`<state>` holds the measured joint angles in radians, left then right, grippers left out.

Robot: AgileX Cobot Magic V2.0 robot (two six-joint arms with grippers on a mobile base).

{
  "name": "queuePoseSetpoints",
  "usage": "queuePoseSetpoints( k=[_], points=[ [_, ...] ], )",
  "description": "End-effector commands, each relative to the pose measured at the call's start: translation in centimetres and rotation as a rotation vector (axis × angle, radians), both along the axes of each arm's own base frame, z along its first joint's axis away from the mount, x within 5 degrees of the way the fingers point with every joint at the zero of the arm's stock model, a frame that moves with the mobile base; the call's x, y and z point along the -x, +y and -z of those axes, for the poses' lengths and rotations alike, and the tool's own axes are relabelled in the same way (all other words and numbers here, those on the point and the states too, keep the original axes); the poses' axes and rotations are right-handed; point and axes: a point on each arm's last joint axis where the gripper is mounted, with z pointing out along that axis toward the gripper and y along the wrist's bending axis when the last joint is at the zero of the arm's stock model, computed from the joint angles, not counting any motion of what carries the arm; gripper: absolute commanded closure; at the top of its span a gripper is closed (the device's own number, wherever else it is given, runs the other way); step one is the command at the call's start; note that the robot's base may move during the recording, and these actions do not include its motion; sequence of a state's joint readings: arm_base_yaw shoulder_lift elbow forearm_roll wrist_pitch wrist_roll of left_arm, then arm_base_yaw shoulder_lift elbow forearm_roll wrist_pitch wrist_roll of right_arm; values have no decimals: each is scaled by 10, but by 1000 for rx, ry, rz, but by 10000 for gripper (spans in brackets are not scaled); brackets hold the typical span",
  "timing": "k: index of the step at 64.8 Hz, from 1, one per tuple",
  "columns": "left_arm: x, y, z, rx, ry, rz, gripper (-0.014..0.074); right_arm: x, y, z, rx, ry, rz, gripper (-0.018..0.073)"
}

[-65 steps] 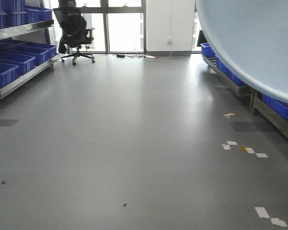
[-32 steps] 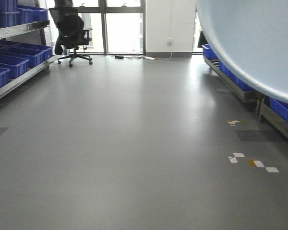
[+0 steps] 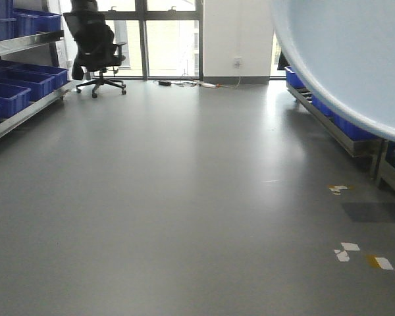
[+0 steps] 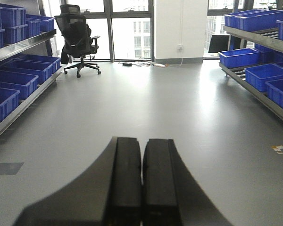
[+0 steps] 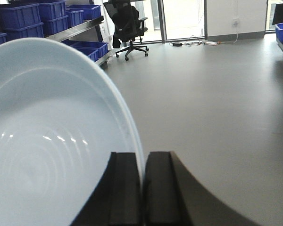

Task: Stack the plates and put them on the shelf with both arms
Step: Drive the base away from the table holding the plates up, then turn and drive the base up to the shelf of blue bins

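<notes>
A grey floor (image 3: 184, 197) runs between shelf racks (image 4: 23, 101) holding blue bins (image 4: 12, 82). The left gripper (image 4: 142, 141) points level down the aisle, its fingers pressed together on nothing. The right gripper (image 5: 142, 157) points the same way and pinches the rim of a plate (image 5: 47, 141). The plate is glossy, pale bluish-white, round and shallow. It is held off the floor, edge-on between the fingers, with its hollow face to their left in the right wrist view. An office chair (image 3: 95, 46) stands before the far windows (image 3: 171, 46).
</notes>
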<state>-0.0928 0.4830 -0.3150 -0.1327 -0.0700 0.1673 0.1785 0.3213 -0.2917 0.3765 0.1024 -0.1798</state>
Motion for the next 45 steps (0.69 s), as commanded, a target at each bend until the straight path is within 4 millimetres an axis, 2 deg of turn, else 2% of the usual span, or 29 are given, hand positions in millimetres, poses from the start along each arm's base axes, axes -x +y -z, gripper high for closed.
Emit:
queuePoseSetpoints(
  k=[1,45],
  points=[
    [-1,1,-18,15,-106,-13,514,0,-3,-19,-24,-112,36,511],
    [-1,1,-18,15,-106,-13,514,0,-3,-19,-24,-112,36,511]
  ],
)
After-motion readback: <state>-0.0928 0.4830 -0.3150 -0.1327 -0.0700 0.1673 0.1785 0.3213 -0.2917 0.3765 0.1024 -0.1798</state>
